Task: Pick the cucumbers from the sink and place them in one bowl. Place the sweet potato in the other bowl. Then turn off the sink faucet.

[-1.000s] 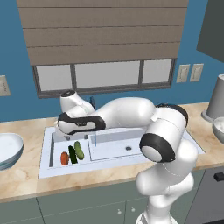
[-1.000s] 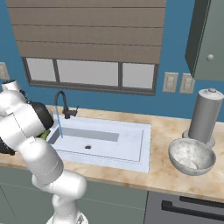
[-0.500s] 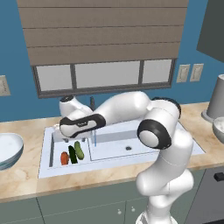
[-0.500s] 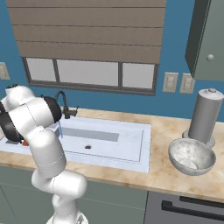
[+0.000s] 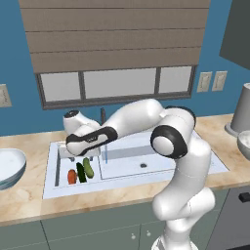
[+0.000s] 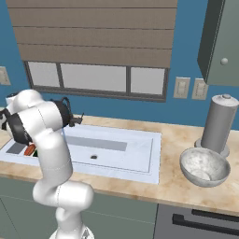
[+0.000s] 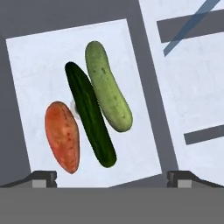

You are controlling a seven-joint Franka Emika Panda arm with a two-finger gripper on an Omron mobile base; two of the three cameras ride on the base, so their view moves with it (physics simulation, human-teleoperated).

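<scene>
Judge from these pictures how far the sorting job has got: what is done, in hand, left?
Done: nothing. Both cucumbers and the sweet potato lie in the sink's small basin. In hand: the open gripper hovers above them, holding nothing. Left: filling the white bowl and the grey bowl, then the faucet.

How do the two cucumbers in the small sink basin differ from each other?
Colour: the dark cucumber is deep green, the light cucumber pale green.
Build: the dark cucumber is slimmer and looks longer; the light cucumber is thicker.
Neighbours: the dark cucumber lies in the middle, between the sweet potato and the light cucumber, which lies on the outside.
Both lie flat on the basin floor, roughly parallel and side by side.
</scene>
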